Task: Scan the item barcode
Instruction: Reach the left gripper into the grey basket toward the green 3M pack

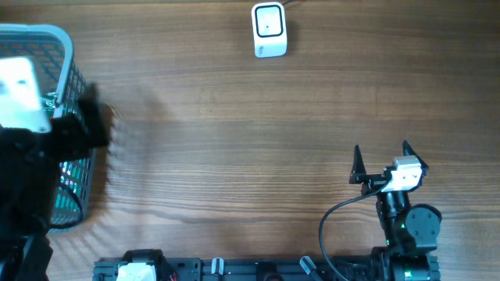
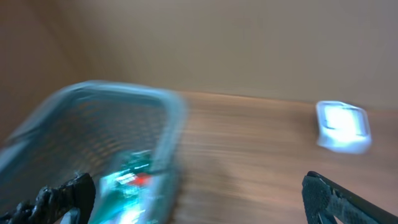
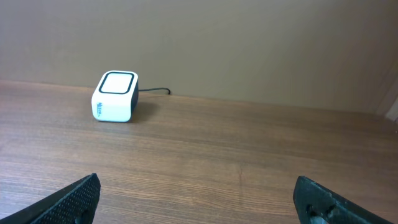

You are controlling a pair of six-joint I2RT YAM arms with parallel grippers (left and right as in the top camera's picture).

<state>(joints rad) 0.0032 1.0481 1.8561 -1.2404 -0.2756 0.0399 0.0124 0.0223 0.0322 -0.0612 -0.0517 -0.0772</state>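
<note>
The left gripper [image 2: 196, 196] hangs open over the mesh basket [image 1: 66, 47] at frame left, with the blurred teal item [image 2: 130, 180] inside; the right gripper [image 1: 382, 152], lower right, sits open facing the barcode scanner [image 1: 269, 30], top centre.

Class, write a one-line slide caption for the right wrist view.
Open right gripper above the wooden table, facing the white scanner and its cable near the far edge.
</note>
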